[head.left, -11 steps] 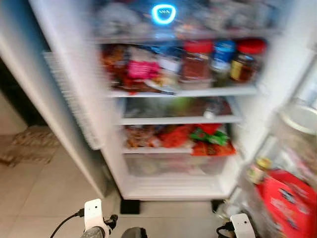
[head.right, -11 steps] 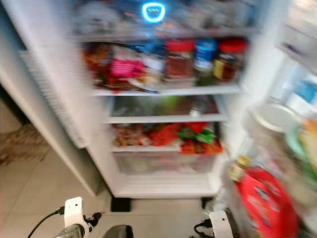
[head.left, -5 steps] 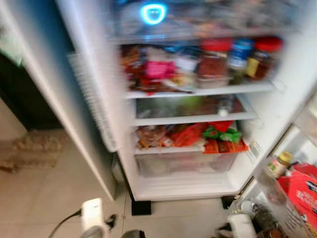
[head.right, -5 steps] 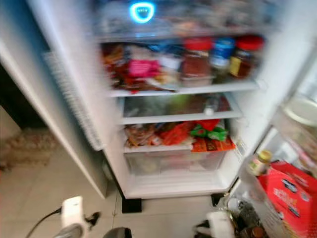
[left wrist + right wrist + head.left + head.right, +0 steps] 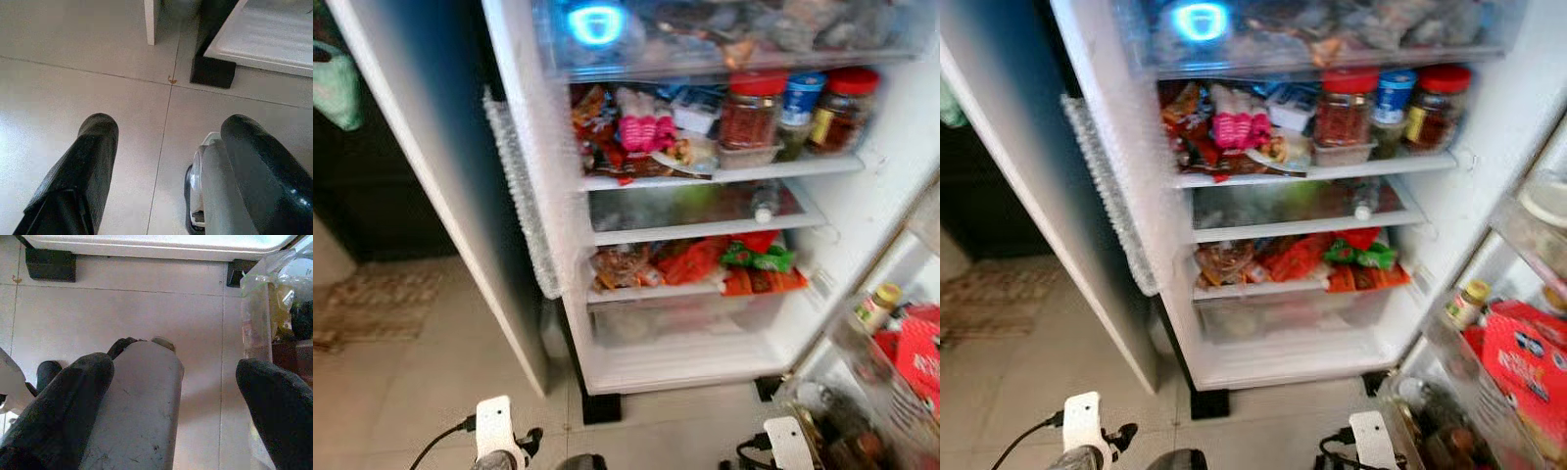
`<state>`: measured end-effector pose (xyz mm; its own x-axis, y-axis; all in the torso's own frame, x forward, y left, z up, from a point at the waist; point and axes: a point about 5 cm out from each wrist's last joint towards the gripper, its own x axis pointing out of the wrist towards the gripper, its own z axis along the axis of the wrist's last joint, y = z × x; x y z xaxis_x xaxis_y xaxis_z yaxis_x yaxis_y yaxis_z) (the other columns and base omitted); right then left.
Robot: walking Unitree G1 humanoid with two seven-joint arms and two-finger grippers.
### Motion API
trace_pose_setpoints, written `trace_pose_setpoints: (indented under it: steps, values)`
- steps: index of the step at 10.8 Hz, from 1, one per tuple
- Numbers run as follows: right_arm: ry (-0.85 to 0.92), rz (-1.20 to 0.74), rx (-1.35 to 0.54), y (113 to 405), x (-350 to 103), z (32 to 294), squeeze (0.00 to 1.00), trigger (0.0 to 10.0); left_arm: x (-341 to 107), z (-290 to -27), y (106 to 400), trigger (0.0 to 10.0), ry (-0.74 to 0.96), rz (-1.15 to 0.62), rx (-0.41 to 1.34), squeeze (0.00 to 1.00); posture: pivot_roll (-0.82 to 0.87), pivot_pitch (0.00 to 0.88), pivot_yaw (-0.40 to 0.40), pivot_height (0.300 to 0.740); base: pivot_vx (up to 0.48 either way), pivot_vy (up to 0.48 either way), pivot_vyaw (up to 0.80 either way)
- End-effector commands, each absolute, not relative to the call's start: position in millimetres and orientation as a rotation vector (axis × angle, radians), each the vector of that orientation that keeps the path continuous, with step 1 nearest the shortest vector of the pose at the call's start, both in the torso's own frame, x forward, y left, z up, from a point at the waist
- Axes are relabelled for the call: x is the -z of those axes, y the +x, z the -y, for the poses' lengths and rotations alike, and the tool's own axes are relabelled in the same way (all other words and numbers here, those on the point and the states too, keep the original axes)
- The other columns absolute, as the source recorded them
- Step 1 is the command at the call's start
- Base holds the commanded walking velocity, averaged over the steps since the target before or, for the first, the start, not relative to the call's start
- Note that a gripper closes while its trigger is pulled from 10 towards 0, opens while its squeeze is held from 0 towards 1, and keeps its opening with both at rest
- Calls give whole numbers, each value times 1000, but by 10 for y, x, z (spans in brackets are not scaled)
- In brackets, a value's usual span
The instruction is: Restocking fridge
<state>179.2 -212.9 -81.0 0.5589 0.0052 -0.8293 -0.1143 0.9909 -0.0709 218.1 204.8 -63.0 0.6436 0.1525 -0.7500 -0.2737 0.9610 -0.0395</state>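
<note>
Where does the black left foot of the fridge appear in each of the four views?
Left eye view: the black left foot stands low and centre, on the floor tiles.
Right eye view: the foot is in the same spot, slightly further left.
Left wrist view: the foot lies beyond the fingers.
Right wrist view: the foot lies away from the plastic bag.
Shared landmark: the white fridge base, directly above the foot.
</note>
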Motion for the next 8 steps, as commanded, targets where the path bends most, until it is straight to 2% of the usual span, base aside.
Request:
trace_pose_setpoints:
  steps: [1, 3, 8]
  values:
    - [-115, -1007, -65, 1719, 845, 2138, 0, 10000, 645, -2057, 2159, 10000, -152, -855, -242, 0, 19, 0, 54, 634, 0, 0, 0]
    - [-110, -998, -61, 1727, 840, 2138, 0, 10000, 644, -2056, 2162, 10000, -152, -856, -241, 0, 20, 0, 53, 649, 0, 0, 0]
    - [-107, -1003, -66, 1729, 839, 2140, 0, 10000, 642, -2051, 2168, 10000, -152, -856, -237, 0, 20, 0, 51, 739, 0, 0, 0]
